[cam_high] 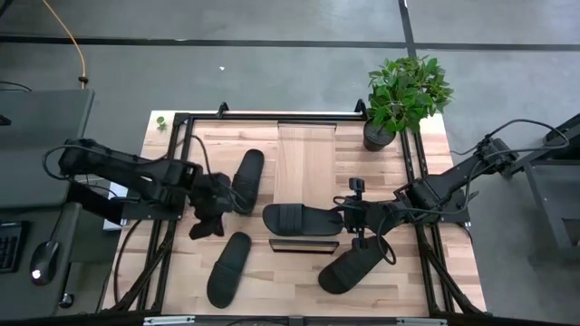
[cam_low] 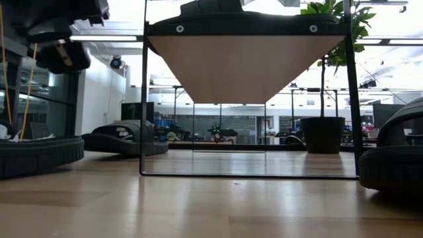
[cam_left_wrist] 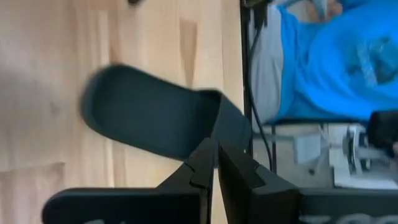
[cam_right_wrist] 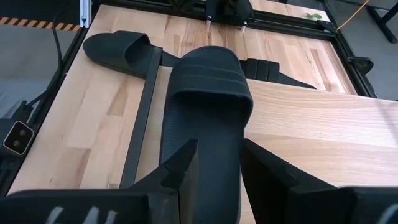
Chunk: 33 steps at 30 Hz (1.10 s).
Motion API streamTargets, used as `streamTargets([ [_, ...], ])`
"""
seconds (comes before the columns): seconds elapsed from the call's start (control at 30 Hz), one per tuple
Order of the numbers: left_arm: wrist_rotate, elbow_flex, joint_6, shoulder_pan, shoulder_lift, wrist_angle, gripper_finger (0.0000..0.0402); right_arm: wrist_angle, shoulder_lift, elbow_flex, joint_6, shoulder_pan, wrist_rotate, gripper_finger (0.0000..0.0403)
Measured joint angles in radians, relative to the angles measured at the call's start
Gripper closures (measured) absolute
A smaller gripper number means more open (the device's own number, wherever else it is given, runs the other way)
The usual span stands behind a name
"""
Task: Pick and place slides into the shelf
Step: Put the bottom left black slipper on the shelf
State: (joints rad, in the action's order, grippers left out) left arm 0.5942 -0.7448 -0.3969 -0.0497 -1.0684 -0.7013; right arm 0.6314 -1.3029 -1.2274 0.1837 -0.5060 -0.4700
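Four black slides show in the high view. One [cam_high: 299,219] lies on the light-wood shelf [cam_high: 308,154], just behind its dark front edge [cam_high: 304,245]. The others lie on the table: far left [cam_high: 246,179], near left [cam_high: 228,267] and near right [cam_high: 349,269]. My right gripper [cam_high: 349,217] is at the heel of the slide on the shelf [cam_right_wrist: 205,106], part open. My left gripper [cam_high: 210,213] is between the two left slides, fingers shut [cam_left_wrist: 214,165]. A slide's strap [cam_left_wrist: 221,121] lies just beyond its tips; whether they touch it I cannot tell. My right gripper has one finger over the heel end of the slide's sole [cam_right_wrist: 217,168]. The fingers slant down from the table's right and point along the slide. The sole lies flat on the shelf board [cam_right_wrist: 311,124], strap facing up.
A potted plant [cam_high: 403,95] stands at the far right corner of the table. A black metal frame [cam_high: 181,118] rims the tabletop. The shelf stands on thin dark legs [cam_low: 143,99]. Bare wood lies between the near slides. A person in blue [cam_left_wrist: 348,56] shows beyond the table edge.
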Motion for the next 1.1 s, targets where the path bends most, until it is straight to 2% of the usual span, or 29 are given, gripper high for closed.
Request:
streamTargets([
  [0.47,-0.008,0.0,-0.058,-0.261,-0.185,0.147,0.0389,-0.005,0.0,0.0,0.0,0.0,0.0,0.0294],
  [0.8,-0.062,0.0,-0.074,-0.278,-0.213,0.178,0.0387,-0.011,0.0,0.0,0.0,0.0,0.0,0.0294],
  [0.9,-0.075,0.0,-0.064,-0.278,-0.213,0.177,0.0367,-0.011,0.0,0.0,0.0,0.0,0.0,0.0294],
  [1.1,-0.134,0.0,-0.063,-0.278,-0.213,0.177,0.0291,-0.011,0.0,0.0,0.0,0.0,0.001,0.0294],
])
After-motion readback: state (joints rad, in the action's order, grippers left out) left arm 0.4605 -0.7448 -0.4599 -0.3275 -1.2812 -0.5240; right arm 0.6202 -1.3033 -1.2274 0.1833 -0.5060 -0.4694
